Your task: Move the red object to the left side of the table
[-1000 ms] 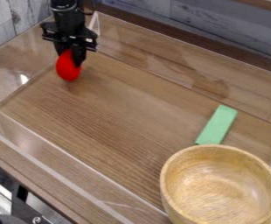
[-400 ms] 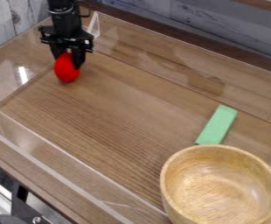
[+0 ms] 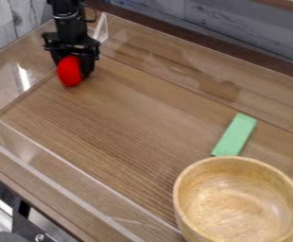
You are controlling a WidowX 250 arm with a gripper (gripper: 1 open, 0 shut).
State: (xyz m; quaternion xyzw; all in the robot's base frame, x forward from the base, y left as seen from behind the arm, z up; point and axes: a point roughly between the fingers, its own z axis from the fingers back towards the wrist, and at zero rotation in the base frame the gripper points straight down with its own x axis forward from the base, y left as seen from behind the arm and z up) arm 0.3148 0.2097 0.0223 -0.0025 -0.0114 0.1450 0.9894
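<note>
You had the gripper [image 3: 71, 62] pointing straight down near the far left corner of the table [image 3: 124, 132], close to the clear acrylic wall [image 3: 17, 74] along its left edge. The red object [image 3: 70, 72] sat directly beneath the hand, between the two black fingers [image 3: 91, 59], its lower half showing below their tips and its top hidden by the gripper body. The fingers stood on either side of the red object, with the jaws looking slightly parted, but from this angle I could not tell whether they were gripping it or had let go. The red object appeared to rest on the table surface, though the contact itself was too small to confirm. Its shape read as a rounded blob, a little taller than wide, so its long axis looked roughly vertical; which end pointed up could not be made out, since no green leaf was visible. Well apart from it, the light-green block [image 3: 235, 134] lay near the right edge, and the wooden bowl [image 3: 240, 200] stood at the near right corner.
</note>
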